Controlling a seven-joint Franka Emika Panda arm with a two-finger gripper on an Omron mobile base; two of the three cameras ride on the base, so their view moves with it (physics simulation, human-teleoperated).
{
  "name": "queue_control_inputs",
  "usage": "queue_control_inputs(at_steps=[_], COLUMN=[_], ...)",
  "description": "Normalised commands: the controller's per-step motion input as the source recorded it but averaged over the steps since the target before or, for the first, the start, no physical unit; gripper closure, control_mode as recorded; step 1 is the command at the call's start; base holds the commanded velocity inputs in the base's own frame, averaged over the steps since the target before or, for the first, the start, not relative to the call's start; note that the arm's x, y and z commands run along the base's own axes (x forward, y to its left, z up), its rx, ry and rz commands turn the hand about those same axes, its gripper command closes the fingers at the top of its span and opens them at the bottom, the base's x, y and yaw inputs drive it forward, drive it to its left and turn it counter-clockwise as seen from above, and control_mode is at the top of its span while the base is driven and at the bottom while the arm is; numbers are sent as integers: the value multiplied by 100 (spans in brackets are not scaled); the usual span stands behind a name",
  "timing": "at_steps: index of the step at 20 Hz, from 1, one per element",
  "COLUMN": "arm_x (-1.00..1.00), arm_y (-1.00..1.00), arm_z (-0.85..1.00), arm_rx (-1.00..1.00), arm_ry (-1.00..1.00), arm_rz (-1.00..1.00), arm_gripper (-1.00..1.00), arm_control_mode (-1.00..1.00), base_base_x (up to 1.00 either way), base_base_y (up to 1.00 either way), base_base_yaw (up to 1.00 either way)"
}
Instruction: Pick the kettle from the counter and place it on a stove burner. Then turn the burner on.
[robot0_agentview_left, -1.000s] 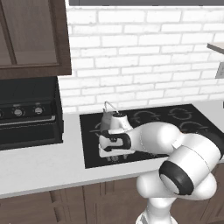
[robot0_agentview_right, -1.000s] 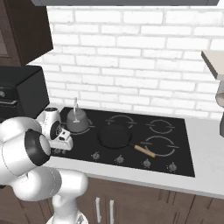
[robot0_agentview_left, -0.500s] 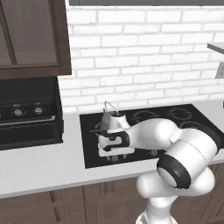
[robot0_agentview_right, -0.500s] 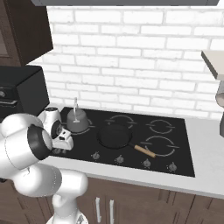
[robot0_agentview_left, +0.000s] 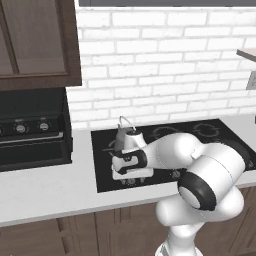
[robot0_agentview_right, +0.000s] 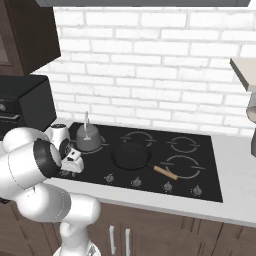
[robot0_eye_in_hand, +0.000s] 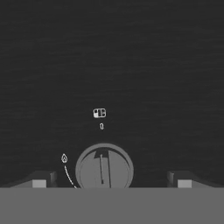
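Change: the hand has crept a bit lower toward the stove's front edge.
Fingers (robot0_eye_in_hand: 107, 181): wide open, holding nothing.
Knob (robot0_eye_in_hand: 104, 167): between them.
Kettle (robot0_agentview_right: 86, 141): behind them.

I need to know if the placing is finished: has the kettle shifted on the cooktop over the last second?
No. The kettle sits on the same back-left burner ring of the cooktop, beside the frying pan, as before.

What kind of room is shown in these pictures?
A rendered home kitchen, most likely: a black glass cooktop with a frying pan and a kettle on it, a white brick wall behind, and dark wood cabinets.
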Motion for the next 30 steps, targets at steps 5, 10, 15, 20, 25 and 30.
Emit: queue_control_inputs(at_steps=[5, 10, 15, 20, 25, 30], arm_x=[0, 0, 0, 0, 5, 1], arm_y=[2, 1, 1, 0, 0, 0], arm_z=[0, 0, 0, 0, 0, 0], arm_rx=[-3, 0, 0, 0, 0, 0], arm_ry=[0, -1, 0, 0, 0, 0], arm_rz=[-5, -5, -3, 0, 0, 5], arm_gripper=[-100, -100, -100, -100, -100, -100], arm_control_mode=[-100, -100, -100, -100, -100, -100], base_base_x=[0, 0, 0, 0, 0, 0], base_base_y=[0, 0, 0, 0, 0, 0], base_base_yaw=[0, 0, 0, 0, 0, 0])
